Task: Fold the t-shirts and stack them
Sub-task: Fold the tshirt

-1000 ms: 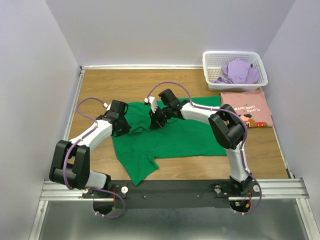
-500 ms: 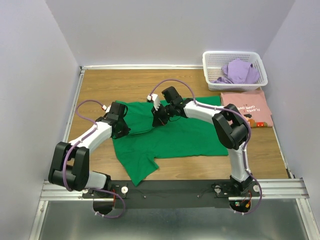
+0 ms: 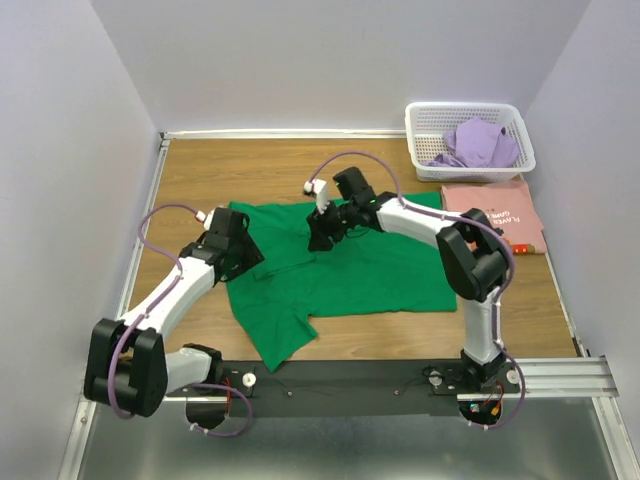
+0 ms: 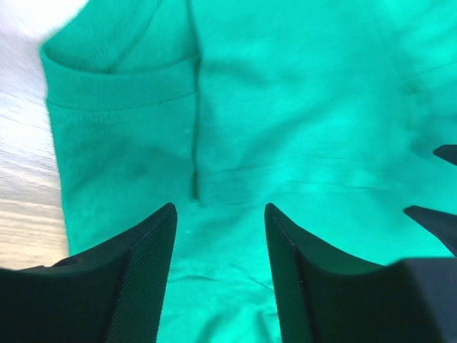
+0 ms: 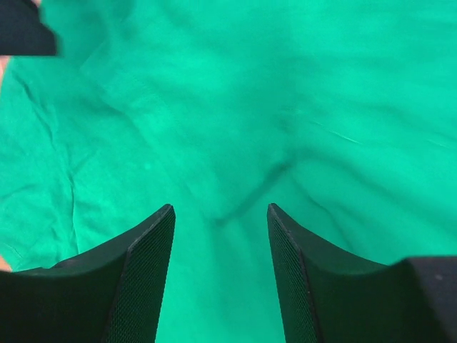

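Observation:
The bright green t-shirt (image 3: pixel 350 265) lies spread across the middle of the table, one sleeve hanging toward the near edge. My left gripper (image 3: pixel 245 258) hovers open over its upper left part. In the left wrist view that gripper (image 4: pixel 220 211) has only green cloth (image 4: pixel 300 107) under the gap, with a ribbed hem fold ahead. My right gripper (image 3: pixel 320 240) stands open above the shirt's top middle. In the right wrist view the right gripper (image 5: pixel 220 209) is empty over creased green cloth (image 5: pixel 235 93). The pink printed t-shirt (image 3: pixel 495 215) lies folded at the right. The lavender t-shirt (image 3: pixel 480 143) sits crumpled in the basket.
A white lattice basket (image 3: pixel 420 120) stands at the back right corner, just behind the pink shirt. Bare wooden table (image 3: pixel 230 170) shows behind and to the left of the green shirt. White walls close in the left, back and right sides.
Both grippers were shut on the green shirt's folded-over edge and have opened and let it go. The cloth now lies flat beneath them. The left arm has drawn back a little.

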Robot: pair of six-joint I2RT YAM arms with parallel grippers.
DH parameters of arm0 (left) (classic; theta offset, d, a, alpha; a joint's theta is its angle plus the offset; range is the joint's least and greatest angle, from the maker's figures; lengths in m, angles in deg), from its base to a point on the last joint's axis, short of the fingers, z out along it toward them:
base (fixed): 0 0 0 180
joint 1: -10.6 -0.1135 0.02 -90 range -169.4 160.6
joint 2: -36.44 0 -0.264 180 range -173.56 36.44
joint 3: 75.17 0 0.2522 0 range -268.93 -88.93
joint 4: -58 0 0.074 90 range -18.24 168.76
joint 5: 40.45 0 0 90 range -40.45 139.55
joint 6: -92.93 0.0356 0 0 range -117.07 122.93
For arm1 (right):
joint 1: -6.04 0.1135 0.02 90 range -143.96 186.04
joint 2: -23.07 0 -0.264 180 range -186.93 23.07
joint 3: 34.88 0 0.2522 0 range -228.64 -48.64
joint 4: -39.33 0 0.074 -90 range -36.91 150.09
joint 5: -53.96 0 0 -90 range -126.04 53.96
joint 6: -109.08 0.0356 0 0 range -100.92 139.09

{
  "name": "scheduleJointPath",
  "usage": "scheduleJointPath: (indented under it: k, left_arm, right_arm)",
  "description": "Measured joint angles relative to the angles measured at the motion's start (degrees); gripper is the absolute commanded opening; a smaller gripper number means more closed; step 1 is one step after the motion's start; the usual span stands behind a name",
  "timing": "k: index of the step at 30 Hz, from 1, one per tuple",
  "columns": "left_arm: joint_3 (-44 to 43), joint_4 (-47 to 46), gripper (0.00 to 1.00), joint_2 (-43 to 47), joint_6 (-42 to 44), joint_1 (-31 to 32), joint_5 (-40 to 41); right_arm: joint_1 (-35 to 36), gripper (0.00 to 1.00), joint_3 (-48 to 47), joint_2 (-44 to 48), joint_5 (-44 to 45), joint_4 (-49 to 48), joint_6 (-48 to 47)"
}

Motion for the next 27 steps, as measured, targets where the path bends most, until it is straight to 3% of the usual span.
scheduleJointPath:
  k: [4, 8, 13, 17, 22, 27]
  left_arm:
    - [-4.5, 0.5, 0.57, 2.2, -0.1, -0.8, 1.6]
    - [-11.5, -1.6, 0.52, -2.9, 1.2, -4.5, 3.0]
    - [-21.6, -5.9, 0.45, -18.0, 2.8, -8.1, 3.5]
    - [-28.3, -7.5, 0.42, -29.1, 3.7, -9.7, 3.4]
    - [-30.1, -7.8, 0.38, -34.5, 3.9, -11.6, 3.6]
    - [-25.9, -9.6, 0.38, -35.3, 2.4, -14.4, 3.7]
  right_arm:
    - [-5.3, 0.63, 1.5, 4.7, 2.4, 0.0, 3.6]
    - [-14.3, 0.58, 2.6, 8.0, 7.6, -0.4, 8.3]
    - [-24.9, 0.52, 4.8, 8.5, 13.1, -1.4, 15.7]
    - [-29.0, 0.45, 6.1, 8.4, 17.0, -1.4, 20.5]
    - [-30.7, 0.41, 6.1, 7.5, 20.6, -2.8, 25.9]
    - [-32.5, 0.41, 7.0, 5.0, 23.9, -4.8, 30.5]
